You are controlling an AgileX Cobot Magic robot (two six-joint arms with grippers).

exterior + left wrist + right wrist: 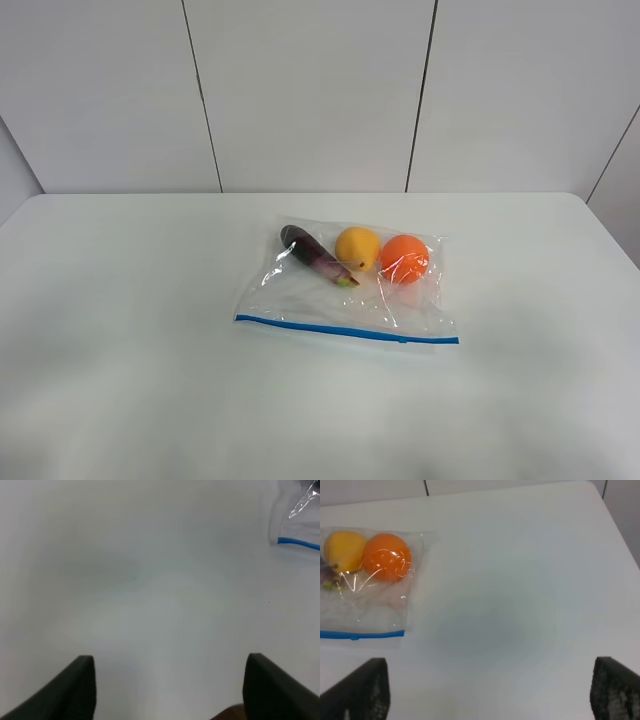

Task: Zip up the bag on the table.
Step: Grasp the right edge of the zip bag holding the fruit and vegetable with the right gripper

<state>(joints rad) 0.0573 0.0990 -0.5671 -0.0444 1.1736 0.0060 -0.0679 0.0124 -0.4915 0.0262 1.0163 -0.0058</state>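
1. The left gripper (170, 656) has its jaws spread wide and holds nothing. It hangs over bare table (120, 330). In its wrist view only a corner of the bag and one end of the blue strip show, at the edge of the picture and well apart from the fingers. The gripper is out of sight in the high view.

2. The bag (330, 300) lies flat on the table, a little right of centre in the high frame. Its blue zipper strip (345, 331) runs along the lower edge and slopes slightly down to the right.

3. Inside the bag, across the upper part from left to right, are an eggplant (312, 254), a yellow fruit (357, 247) and an orange (404, 258). All three sit clear of the strip.

4. A small nub (405, 340) on the strip towards its right end may be the slider, but it is too small to be sure. I cannot tell whether the seal is open or pressed shut.

5. The right gripper (491, 660) also has its jaws spread wide and is empty. It is over bare table, and the bag's orange end lies off to one side, apart from its fingers.

6. In my judgement the step in hand is the approach, since nothing is gripped yet. The next move calls for one gripper to pin an end of the strip while the other closes on the strip and runs along it.
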